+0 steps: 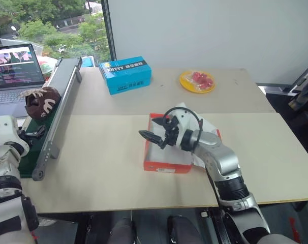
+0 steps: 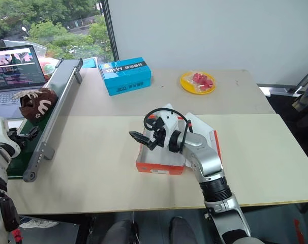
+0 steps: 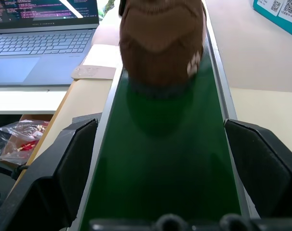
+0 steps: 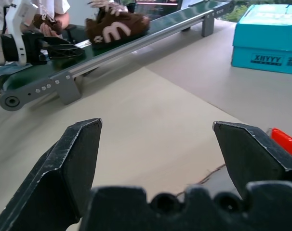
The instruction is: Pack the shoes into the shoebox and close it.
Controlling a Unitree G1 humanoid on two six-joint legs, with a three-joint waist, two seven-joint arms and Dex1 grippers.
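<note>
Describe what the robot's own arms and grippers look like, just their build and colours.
The right arm is smooth silver-grey metal with a black ribbed band near the elbow, a white wrist housing and a looping black cable. The right gripper has two black wedge-shaped fingers. The left arm is white with black joints; the left gripper has matching broad black fingers.

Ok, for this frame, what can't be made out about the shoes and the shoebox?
- Second shoe: the head views show one brown shoe on the green conveyor belt; a second cannot be made out.
- Shoebox interior: partly hidden by the right tool and its arm.
- Lid logo: not readable, covered by the same arm.
- Shoe in the left wrist view: top cut off by the edge.
</note>
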